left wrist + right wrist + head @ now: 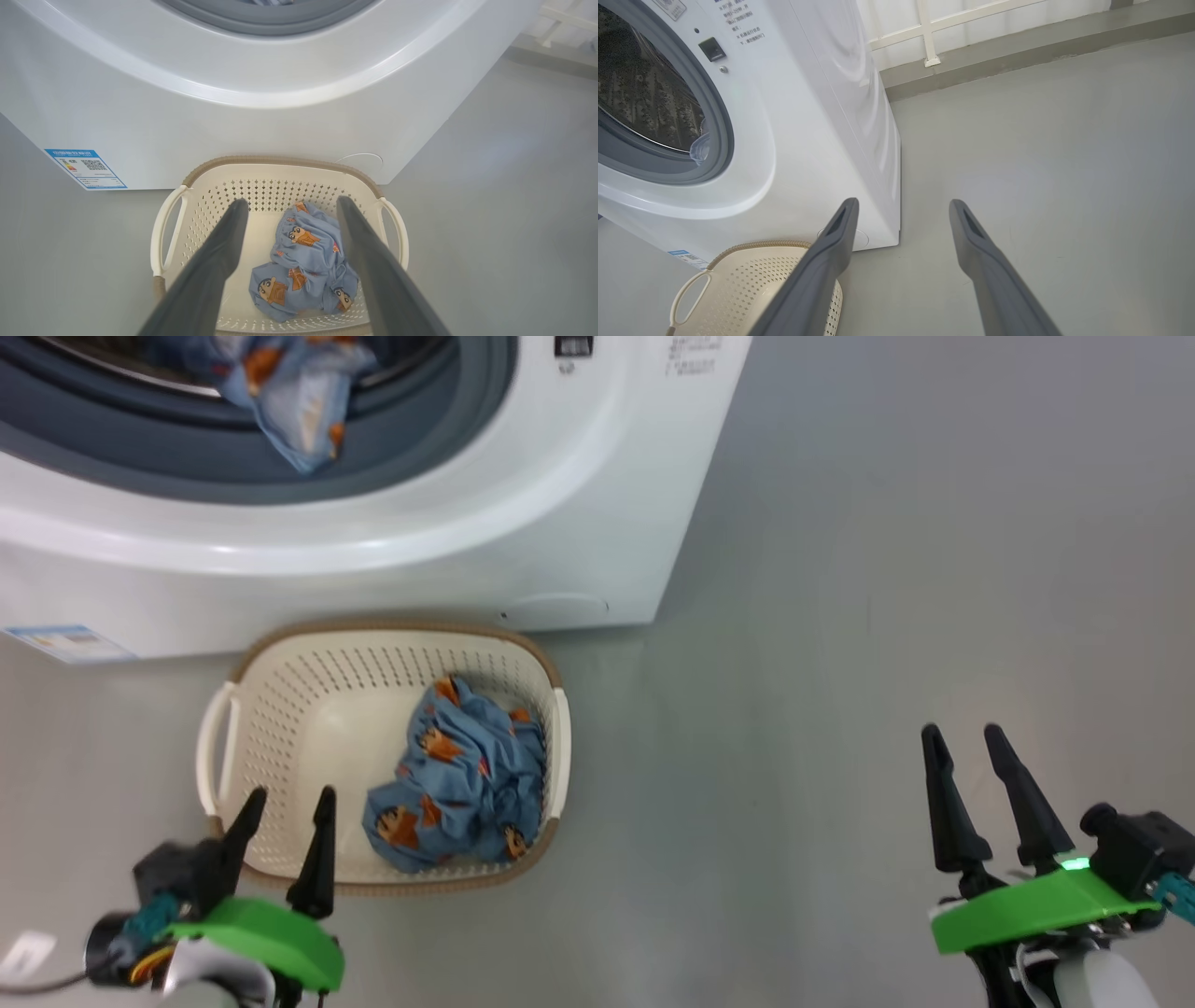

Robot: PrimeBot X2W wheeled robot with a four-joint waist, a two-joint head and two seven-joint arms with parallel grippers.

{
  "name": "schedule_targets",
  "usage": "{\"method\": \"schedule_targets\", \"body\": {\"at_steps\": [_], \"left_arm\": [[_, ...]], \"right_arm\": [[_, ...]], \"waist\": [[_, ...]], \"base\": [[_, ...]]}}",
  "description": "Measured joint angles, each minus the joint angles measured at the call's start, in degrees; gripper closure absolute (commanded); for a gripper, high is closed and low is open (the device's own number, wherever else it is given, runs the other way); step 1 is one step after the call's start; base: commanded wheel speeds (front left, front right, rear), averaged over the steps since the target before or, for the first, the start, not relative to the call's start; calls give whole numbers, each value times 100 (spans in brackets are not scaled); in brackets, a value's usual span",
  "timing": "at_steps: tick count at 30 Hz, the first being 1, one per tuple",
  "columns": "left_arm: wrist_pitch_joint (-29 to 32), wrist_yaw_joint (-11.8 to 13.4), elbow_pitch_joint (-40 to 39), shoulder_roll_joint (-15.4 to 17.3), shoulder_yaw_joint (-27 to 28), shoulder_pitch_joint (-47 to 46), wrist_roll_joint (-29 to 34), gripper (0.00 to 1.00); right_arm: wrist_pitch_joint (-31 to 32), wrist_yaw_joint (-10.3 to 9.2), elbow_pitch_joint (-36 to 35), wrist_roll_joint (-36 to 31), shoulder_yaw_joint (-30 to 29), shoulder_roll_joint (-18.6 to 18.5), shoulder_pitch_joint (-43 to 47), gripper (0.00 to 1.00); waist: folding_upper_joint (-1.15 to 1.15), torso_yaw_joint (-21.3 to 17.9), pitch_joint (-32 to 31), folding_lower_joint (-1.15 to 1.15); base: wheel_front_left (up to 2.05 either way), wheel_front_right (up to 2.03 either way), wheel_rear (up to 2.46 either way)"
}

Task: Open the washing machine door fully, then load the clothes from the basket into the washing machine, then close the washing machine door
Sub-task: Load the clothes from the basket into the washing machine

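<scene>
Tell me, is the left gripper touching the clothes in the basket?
Apart. Head view shows bare basket floor between the open left gripper and the clothes.

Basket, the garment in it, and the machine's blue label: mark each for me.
Basket (299, 728), head view, bare perforated inside.
Garment (462, 789), head view, middle of the bundle.
Label (85, 168), left wrist view, sticker centre.
</scene>
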Motion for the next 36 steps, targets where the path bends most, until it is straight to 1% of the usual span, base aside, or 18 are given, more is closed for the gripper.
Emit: {"method": "schedule_targets", "body": {"at_steps": [2, 3, 6, 15, 17, 18, 27, 30, 36], "left_arm": [[0, 0, 257, 33, -187, -280, -42, 0], [0, 0, 487, 47, -368, -537, -92, 0], [0, 0, 845, 96, -613, -921, -182, 0], [0, 0, 2056, 438, -1634, -2155, -425, 0], [0, 0, 2250, 482, -1887, -2430, -510, 0], [0, 0, 2250, 482, -1887, -2430, -510, 0], [0, 0, 3086, 669, -3078, -3466, -1032, 0], [0, 0, 3297, 749, -3442, -3739, -1227, 0], [59, 0, 3607, 783, -4143, -4113, -1637, 0]], "right_arm": [[0, 0, -16, -18, 8, 71, -117, 0], [0, 0, -46, -32, 18, 116, -230, 0], [0, 0, -87, -38, 20, 180, -404, 0], [0, 0, -179, -40, 226, 300, -954, 0], [0, 0, -192, -40, 240, 303, -1039, 0], [0, 0, -192, -40, 240, 303, -1039, 0], [0, 0, -253, 29, 426, 318, -1312, 0], [0, 0, -277, 54, 430, 319, -1320, 0], [0, 0, -293, 81, 569, 321, -1320, 0]], "waist": [[0, -36, 167, 0], [0, -77, 337, 0], [0, -141, 599, 0], [0, -343, 1420, 0], [0, -393, 1598, 0], [0, -393, 1598, 0], [0, -643, 2278, 0], [0, -731, 2440, 0], [0, -890, 2657, 0]], "base": [[0, 0, 0], [0, 0, 0], [0, 0, 0], [0, 0, 0], [0, 0, 0], [0, 0, 0], [0, 0, 0], [0, 0, 0], [0, 0, 0]]}}
